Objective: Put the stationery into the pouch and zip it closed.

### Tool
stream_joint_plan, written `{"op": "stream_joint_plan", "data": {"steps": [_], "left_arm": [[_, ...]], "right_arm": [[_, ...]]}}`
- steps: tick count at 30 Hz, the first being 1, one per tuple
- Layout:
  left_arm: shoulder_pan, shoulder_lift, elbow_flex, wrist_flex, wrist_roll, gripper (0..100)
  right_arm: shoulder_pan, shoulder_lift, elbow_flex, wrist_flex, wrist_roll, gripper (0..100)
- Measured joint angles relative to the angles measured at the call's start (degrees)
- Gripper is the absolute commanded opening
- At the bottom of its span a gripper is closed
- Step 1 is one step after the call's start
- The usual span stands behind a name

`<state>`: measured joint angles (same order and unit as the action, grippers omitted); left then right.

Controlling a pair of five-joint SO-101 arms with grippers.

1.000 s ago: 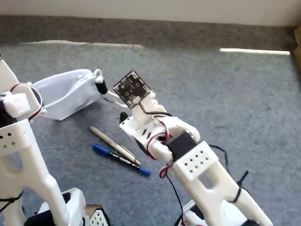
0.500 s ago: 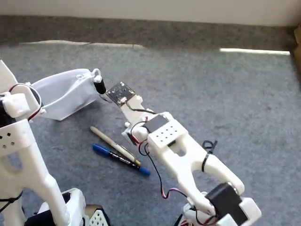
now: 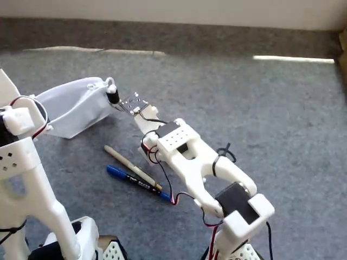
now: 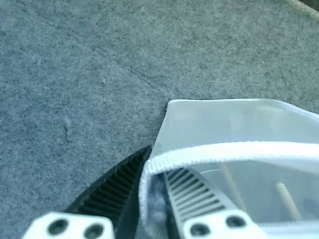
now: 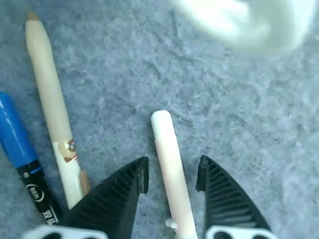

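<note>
At 3 o'clock of pouch [image 3: 70, 108], right gripper [image 5: 172, 169], fingers [image 5: 124, 191] spread astride white pen [image 5: 167, 144], is prob. at pick-up step; next: pinch, lift twd rim left gripper [image 4: 155, 167] clamps.

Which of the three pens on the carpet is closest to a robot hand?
The white pen: it lies right inside the open right hand, while the beige pen and the blue marker lie off to one side, outside it.

The pouch [image 5: 249, 20] is showing as a white blur in the right wrist view, while the blue marker [image 5: 20, 144] and white pen [image 5: 172, 169] are running off its edge.
</note>
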<state>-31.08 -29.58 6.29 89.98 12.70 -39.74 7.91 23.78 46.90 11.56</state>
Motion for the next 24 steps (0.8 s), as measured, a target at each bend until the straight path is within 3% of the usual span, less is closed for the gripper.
{"op": "stream_joint_plan", "data": {"steps": [3, 8, 11, 24], "left_arm": [[0.0, 0.0, 0.0, 0.0, 0.0, 1], [0.0, 0.0, 0.0, 0.0, 0.1, 1], [0.0, 0.0, 0.0, 0.0, 0.1, 1], [0.0, 0.0, 0.0, 0.0, 0.1, 1]], "right_arm": [[0.0, 1.7, -0.4, 0.0, 0.0, 15.1], [0.7, 3.4, -1.0, -0.4, 0.8, 4.5], [1.3, 3.9, -1.2, -0.5, 6.0, 0.3], [1.3, 3.9, -1.8, 3.5, 10.2, 0.4]]}}
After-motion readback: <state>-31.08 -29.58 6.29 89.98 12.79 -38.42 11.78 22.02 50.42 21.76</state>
